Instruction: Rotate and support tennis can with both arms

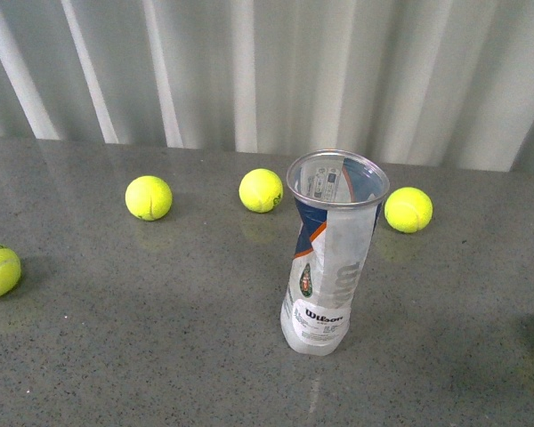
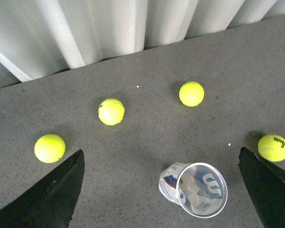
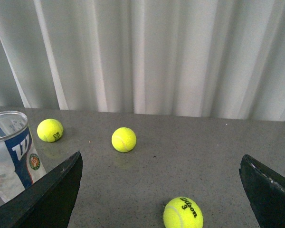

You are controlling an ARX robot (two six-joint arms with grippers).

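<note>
Bright, even, diffuse light; soft short shadows; all three views sharp.

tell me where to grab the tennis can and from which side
Take the tennis can at mid-body, on the label below the flared open rim, with a pincer coming in level from each side. It stands upright and empty, so a top grasp has only a thin rim to catch. Both pincers look spread wide enough for the tube.

Left gripper (image 2: pixel 166 190): two matte black, wedge-shaped fingers (image 2: pixel 52 199), flat-faced, plain, tapering to straight edges. Right gripper (image 3: pixel 161 190): same pattern, two matte black wedge fingers (image 3: pixel 47 202). Neither arm appears in the front view.
</note>
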